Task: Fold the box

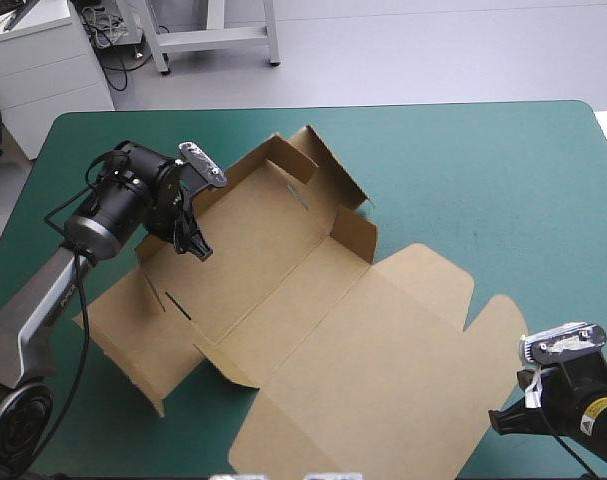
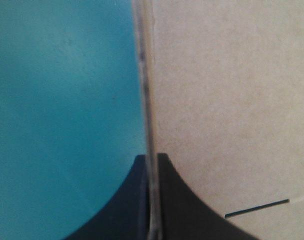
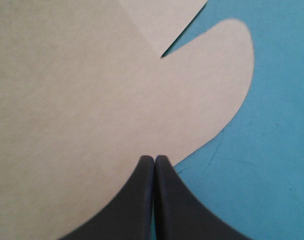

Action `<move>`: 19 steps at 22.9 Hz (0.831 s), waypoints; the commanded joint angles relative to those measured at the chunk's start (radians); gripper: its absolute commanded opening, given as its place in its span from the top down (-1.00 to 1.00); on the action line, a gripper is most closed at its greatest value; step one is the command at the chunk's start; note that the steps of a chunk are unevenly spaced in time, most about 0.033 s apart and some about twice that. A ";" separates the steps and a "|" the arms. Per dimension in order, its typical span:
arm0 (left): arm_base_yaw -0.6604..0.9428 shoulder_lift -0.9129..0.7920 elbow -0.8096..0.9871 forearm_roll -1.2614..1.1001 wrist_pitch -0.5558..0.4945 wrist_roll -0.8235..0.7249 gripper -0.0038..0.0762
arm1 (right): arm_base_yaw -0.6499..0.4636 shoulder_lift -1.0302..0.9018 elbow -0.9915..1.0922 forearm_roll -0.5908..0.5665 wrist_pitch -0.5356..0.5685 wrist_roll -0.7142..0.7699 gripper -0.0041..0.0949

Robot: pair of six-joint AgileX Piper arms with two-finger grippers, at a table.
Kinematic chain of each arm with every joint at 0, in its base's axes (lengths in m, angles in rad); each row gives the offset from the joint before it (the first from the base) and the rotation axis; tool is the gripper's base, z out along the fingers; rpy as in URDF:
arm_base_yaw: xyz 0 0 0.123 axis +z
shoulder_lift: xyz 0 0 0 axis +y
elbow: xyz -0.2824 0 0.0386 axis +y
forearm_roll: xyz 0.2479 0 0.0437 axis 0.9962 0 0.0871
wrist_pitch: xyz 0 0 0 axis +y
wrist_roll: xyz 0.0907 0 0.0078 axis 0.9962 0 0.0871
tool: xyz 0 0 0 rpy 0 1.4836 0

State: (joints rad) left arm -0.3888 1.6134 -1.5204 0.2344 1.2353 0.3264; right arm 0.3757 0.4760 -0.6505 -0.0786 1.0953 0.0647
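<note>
Box (image 1: 313, 330): brown cut board sheet, mostly flat, lying diag. on the teal-green cover of the desk (image 1: 503, 180), from far-centre down to the near edge. Far end: short walls & corner flaps partly raised. Big lid panel flat, toward near-right, w/ two rounded tabs on its right side. Near-left flaps low; one near corner looks a bit lifted. Thin slits cut in the middle panel.

Left claw (image 1: 198, 245): at the box's far-left long edge, arm coming in across the desk's left side. Wrist view: black fingers all but closed w/ the board edge running straight between them, so it's gripping the box; brown face to one side, cover to the other, a short dark slit in the board just beside the fingers.

Right claw (image 3: 154, 159): near-right of desk, closed to a point, nothing between fingers. Tips sit right at the curved rim of the rounded flap (image 3: 212, 75); can't tell if touching.
</note>
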 commanded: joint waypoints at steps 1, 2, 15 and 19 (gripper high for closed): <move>-0.091 -0.039 -0.037 0.175 0.006 0.038 0.98 | -0.005 0.006 -0.023 0.006 -0.033 0.001 0.96; -0.107 -0.035 -0.037 0.196 -0.004 0.042 0.98 | -0.005 0.006 -0.023 0.006 -0.032 0.001 0.96; -0.426 -0.012 -0.037 0.570 -0.267 -0.054 0.98 | -0.005 0.006 -0.023 0.032 -0.029 0.001 0.96; -0.491 -0.012 -0.035 0.612 -0.294 -0.092 0.98 | -0.005 0.006 -0.023 0.032 -0.029 0.001 0.96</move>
State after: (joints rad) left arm -0.8482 1.6439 -1.5264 0.7620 0.9929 0.2702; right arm 0.3757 0.4760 -0.6505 -0.0452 1.1087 0.0671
